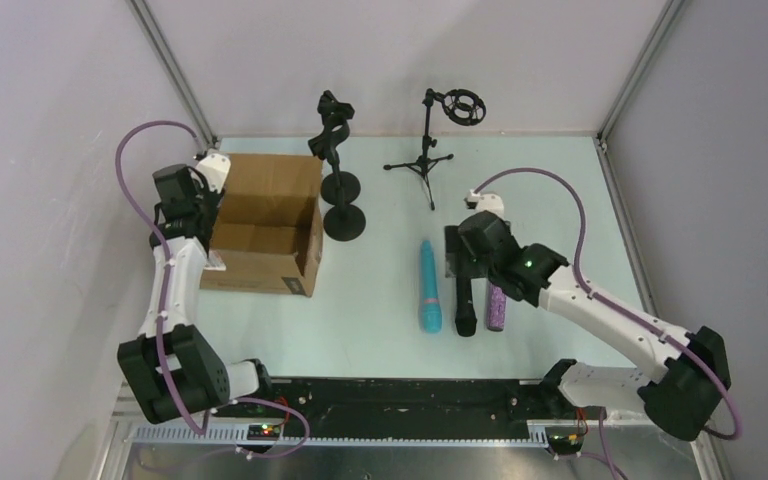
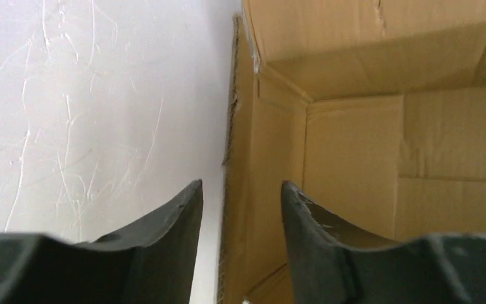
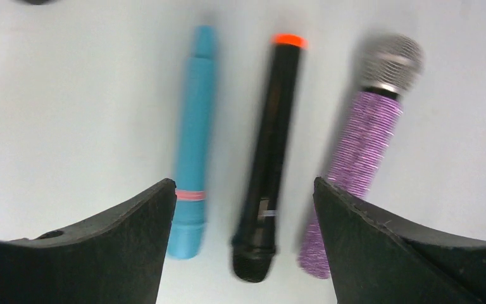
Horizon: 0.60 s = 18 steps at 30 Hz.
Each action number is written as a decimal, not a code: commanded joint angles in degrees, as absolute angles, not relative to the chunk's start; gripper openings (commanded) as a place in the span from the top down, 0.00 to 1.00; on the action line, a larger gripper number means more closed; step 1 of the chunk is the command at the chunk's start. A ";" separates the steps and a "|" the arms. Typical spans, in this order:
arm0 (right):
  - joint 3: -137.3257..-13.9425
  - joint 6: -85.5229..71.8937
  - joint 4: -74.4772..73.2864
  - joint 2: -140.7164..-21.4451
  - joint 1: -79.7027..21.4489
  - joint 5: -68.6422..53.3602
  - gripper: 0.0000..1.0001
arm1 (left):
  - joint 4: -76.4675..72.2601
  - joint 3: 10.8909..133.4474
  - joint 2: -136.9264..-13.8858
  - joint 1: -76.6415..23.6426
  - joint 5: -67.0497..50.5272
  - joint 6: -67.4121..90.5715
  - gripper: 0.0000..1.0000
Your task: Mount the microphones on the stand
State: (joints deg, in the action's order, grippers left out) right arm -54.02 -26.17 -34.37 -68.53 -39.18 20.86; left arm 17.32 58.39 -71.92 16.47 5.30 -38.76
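Three microphones lie side by side on the table: a turquoise one [image 1: 428,287] [image 3: 193,133], a black one with an orange-red end [image 1: 465,305] [image 3: 269,145], and a glittery purple one with a silver mesh head [image 1: 497,307] [image 3: 354,152]. My right gripper [image 1: 463,268] [image 3: 245,190] is open and empty, hovering above them, centred over the black one. At the back stand two round-base stands [image 1: 344,215] with a clip [image 1: 332,125] and a tripod stand [image 1: 423,160] with a ring mount [image 1: 463,107]. My left gripper [image 1: 192,205] [image 2: 240,187] is open and empty at the cardboard box's left wall.
An open cardboard box [image 1: 265,222] [image 2: 367,145] sits at the left of the table, next to the round bases. Its left wall edge [image 2: 233,114] shows between my left fingers. White enclosure walls and metal posts ring the table.
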 commanded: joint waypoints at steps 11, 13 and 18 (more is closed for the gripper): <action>-65.84 -13.66 -11.99 -86.23 -64.24 13.00 0.23 | 21.49 62.65 -54.55 14.57 -3.20 -34.34 0.00; -66.55 -11.43 -7.77 -89.99 -66.65 8.32 0.23 | 24.92 63.76 -51.52 14.59 -6.15 -35.40 0.00; -72.74 -7.45 -2.05 -101.15 -69.67 -1.49 0.33 | 30.10 65.20 -45.26 14.69 -11.49 -36.65 0.00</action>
